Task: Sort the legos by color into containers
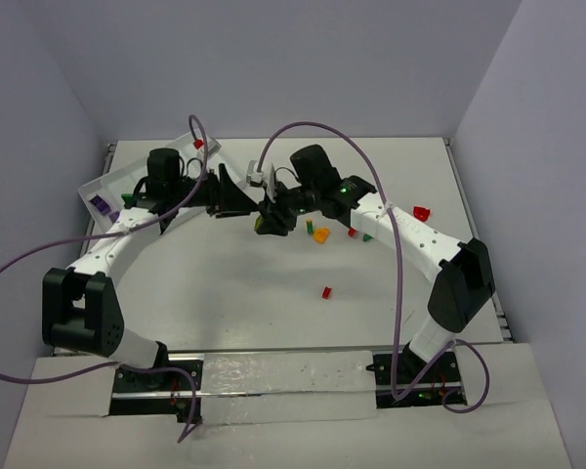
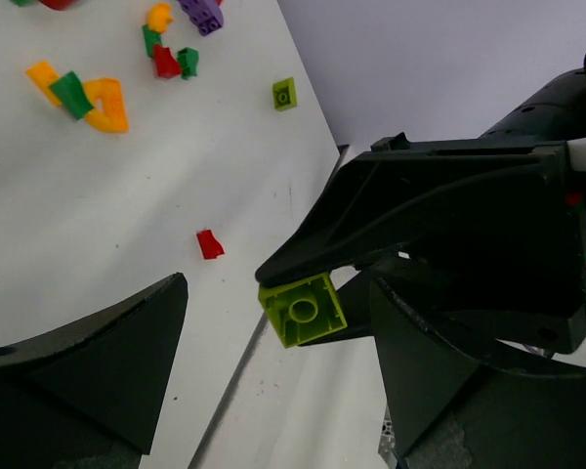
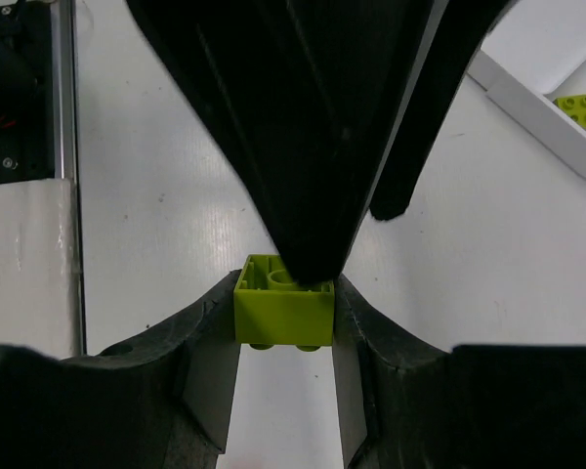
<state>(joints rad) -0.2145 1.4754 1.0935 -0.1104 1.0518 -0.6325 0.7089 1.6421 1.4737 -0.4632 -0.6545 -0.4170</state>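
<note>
The right gripper (image 3: 285, 311) pinched the lime brick (image 3: 283, 317) tight between its jaws; the left gripper (image 2: 279, 285) held its jaws spread wide, that brick between them

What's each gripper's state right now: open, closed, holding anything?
Left gripper: open, gripping nothing.
Right gripper: closed on a small lime-green plastic brick.

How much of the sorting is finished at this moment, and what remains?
Partly done: the tray already holds a purple brick and a lime brick. In hand: the right hand clamps a second lime brick. Left: a red brick, an orange brick and a green brick lie loose on the table.
</note>
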